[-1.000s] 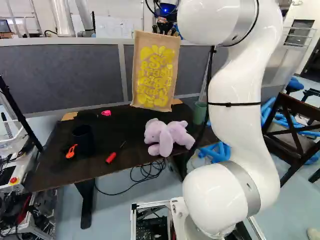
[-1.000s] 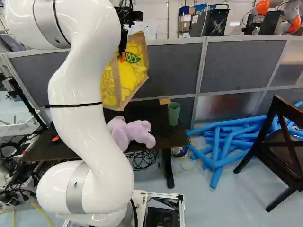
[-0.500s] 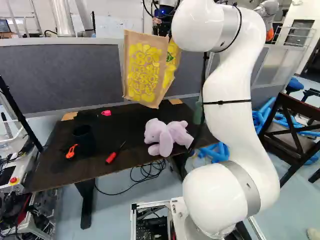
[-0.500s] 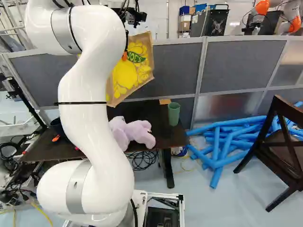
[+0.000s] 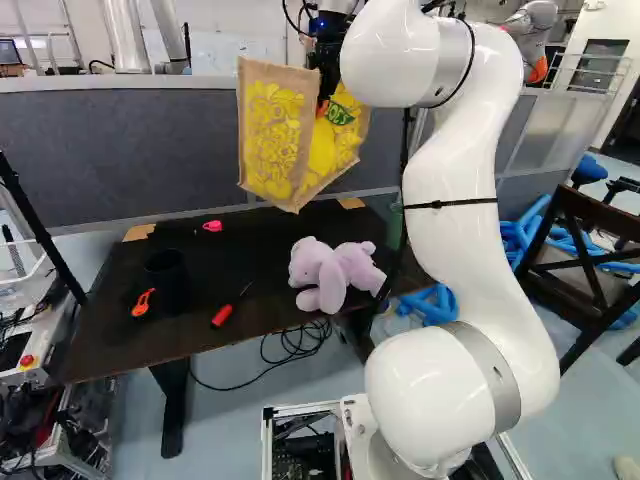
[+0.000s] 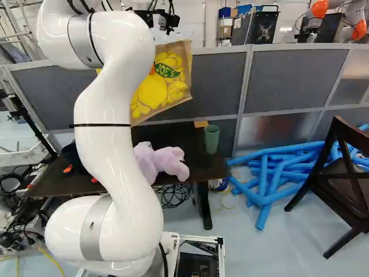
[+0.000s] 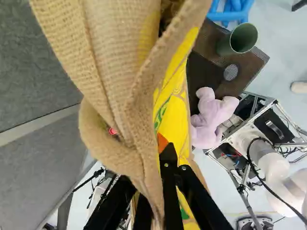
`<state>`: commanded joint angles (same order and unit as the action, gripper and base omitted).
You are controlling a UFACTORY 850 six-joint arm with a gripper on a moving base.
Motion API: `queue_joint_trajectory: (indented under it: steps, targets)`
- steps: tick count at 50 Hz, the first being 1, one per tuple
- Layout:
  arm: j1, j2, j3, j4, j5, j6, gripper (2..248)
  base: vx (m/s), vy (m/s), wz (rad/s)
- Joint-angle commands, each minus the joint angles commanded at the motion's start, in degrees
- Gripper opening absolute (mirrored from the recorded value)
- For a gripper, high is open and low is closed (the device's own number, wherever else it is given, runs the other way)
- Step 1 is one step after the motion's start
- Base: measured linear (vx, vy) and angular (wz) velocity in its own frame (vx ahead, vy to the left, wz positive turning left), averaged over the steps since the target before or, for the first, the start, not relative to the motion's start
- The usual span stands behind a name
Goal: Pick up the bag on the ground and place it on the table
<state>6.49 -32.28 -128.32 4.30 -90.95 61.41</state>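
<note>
The counter (image 5: 250, 275) held a purple plush (image 5: 335, 275), a black tub (image 5: 167, 280), an orange tool (image 5: 143, 303), a red screwdriver (image 5: 221, 315), a pink thing (image 5: 212, 226) and a green cup (image 6: 211, 139). Behind it ran a grey partition (image 6: 300, 78); blue tubes (image 6: 271, 179) lay on the floor near a chair (image 6: 343, 179). The claw (image 5: 322, 106) was pinched on the bag (image 5: 272, 140), which hung in the air, above counter height. Of the base views, only the left one showed the pink thing; the right one showed the cup clear of the arm. The wrist view showed the bag's folded cloth at the fingers.
</note>
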Motion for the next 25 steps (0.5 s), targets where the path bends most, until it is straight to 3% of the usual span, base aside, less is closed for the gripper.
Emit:
queue_joint_trajectory:
  steps: [25]
  targets:
    - [-0.07, -0.86, -1.28, 0.00, -0.73, 15.06, 22, 0.000, 0.000, 0.000]
